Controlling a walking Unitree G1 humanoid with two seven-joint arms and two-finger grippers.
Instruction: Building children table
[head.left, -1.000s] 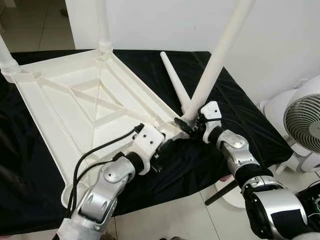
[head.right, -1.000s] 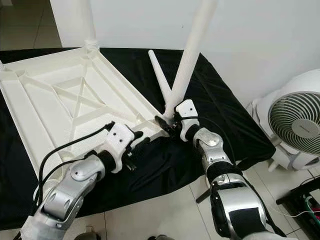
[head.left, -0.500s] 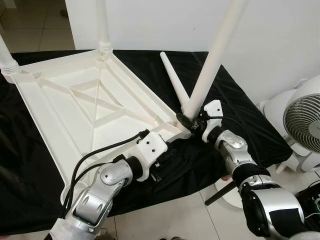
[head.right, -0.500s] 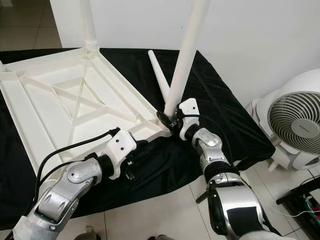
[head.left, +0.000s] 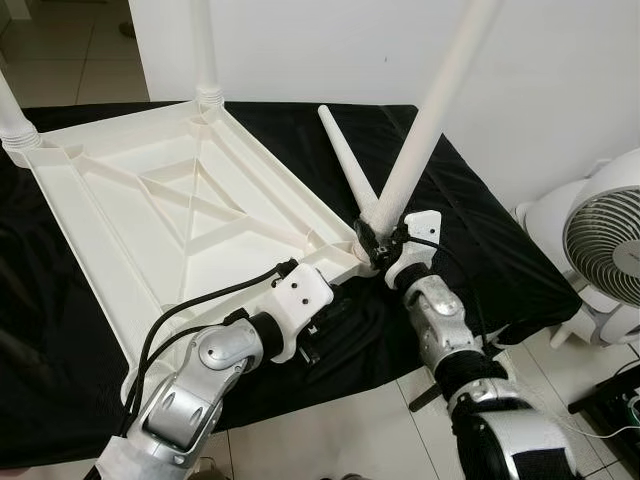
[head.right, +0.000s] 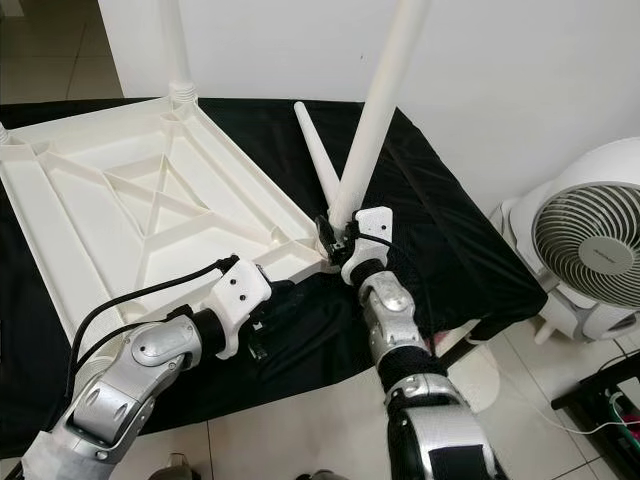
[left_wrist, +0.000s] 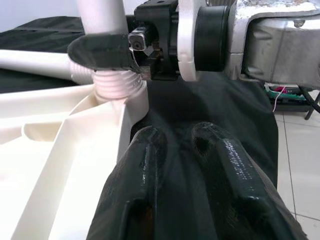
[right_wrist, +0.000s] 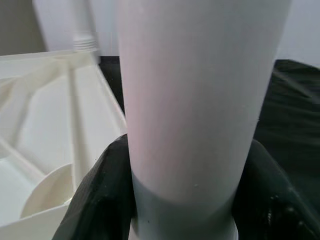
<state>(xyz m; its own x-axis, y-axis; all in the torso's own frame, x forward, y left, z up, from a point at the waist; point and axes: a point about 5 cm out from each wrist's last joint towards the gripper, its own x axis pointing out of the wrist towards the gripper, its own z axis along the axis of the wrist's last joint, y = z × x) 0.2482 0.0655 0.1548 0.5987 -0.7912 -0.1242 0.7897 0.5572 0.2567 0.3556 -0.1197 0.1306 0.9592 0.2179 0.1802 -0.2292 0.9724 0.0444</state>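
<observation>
One white plastic table leg (head.left: 425, 125) is getting all the attention, standing at the near right corner of the upturned white tabletop (head.left: 150, 220) and leaning up and away to the right, long axis steeply tilted, ribbed foot end down at the corner socket (left_wrist: 112, 87). It looks light, stiff and smooth, likely slippery, so gripping low by the ribbed end seems the sound choice for steering it in. That is where the right gripper (head.left: 378, 238) is working, its black fingers (right_wrist: 100, 200) clamped on either side of the leg's base. The left gripper (head.left: 325, 325) is hovering just beside the same corner over the black cloth (head.left: 480, 250), fingers (left_wrist: 150, 175) close together and holding nothing. Two more legs are standing upright at the far corners, one of them at the back (head.left: 205, 50). A spare leg (head.left: 345, 165) is lying on the cloth, its narrow tip pointing away from the robot. A white fan (head.left: 600, 245) is sitting off to the right on the tiled floor.
</observation>
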